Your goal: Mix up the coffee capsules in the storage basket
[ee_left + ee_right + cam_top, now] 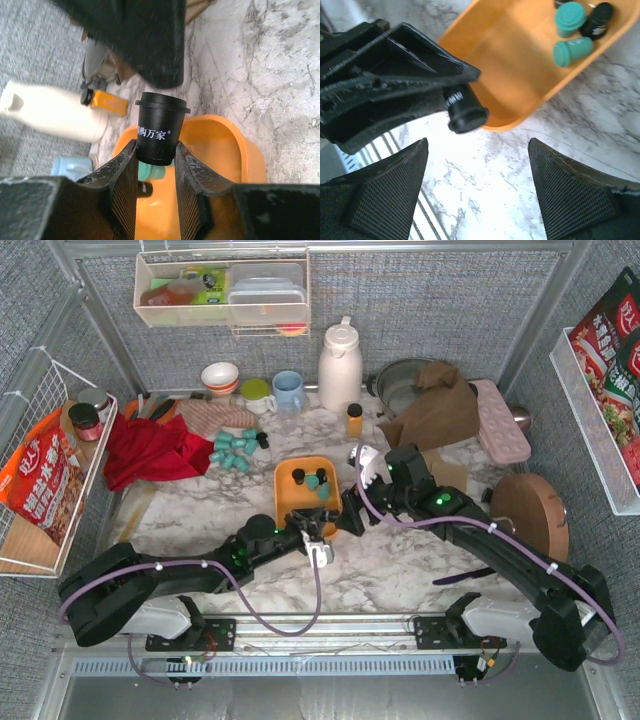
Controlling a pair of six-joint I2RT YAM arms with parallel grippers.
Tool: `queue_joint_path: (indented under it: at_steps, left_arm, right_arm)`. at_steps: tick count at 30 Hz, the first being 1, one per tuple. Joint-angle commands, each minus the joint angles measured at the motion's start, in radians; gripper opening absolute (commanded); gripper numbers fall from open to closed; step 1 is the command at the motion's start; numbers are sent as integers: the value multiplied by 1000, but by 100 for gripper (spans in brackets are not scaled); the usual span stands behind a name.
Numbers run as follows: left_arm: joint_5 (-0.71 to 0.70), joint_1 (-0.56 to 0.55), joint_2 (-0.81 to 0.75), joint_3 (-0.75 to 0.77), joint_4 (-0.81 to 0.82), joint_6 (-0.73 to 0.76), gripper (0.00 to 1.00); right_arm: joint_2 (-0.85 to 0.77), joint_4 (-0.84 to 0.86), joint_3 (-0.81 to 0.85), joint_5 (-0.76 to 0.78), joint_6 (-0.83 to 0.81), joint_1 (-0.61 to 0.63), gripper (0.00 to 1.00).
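Left pincer: my left pincer is clamped on one black capsule. Both ribbed fingers press its narrow end, and the flanged end points away from me. White lettering shows on its side.
Held capsule, position: at the near end of the storage basket, close by the rim. It is held clear of the rim.
Right pincer: my right pincer stands wide apart with nothing in it. The marble table shows between its fingers. It faces the left pincer and the basket's near end.
Storage basket: orange and low-rimmed. It sits flat on the table at mid-workspace, between my two arms.
Contents of basket: at least two teal capsules and a second black capsule lie close together at the far end.
Capsules outside basket: a loose cluster of teal ones lies on the table beyond and to the left of the basket, well apart from it and beside a red cloth.
Other items: a white jug and a small amber bottle stand beyond the basket.
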Motion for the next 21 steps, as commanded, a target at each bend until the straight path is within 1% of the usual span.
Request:
queue_joint_path:
  at_steps: [1, 3, 7, 11, 13, 16, 19, 21]
  left_arm:
    - [-131, 0, -4, -29, 112, -179, 33]
    - [-203, 2, -2, -32, 131, -278, 33]
    - [-357, 30, 21, 2, 78, -511, 35]
    - [-473, 65, 53, 71, -22, -702, 33]
    - [-517, 76, 65, 112, -92, -799, 32]
    - [-559, 99, 89, 190, -225, -988, 34]
    - [-605, 126, 124, 284, -398, -1161, 34]
    - [-606, 145, 157, 367, -531, -1263, 35]
  right_arm:
    - [-52, 68, -31, 185, 19, -1, 86]
    - [-76, 79, -47, 273, 24, -1, 86]
    - [-119, 107, -79, 416, 31, -1, 86]
    - [-133, 110, -90, 469, 33, -1, 86]
    - [-131, 105, -89, 492, 33, -1, 86]
    - [-125, 86, -81, 525, 33, -1, 86]
    - [-124, 85, -81, 542, 36, -1, 87]
    - [-126, 85, -81, 544, 36, -1, 87]
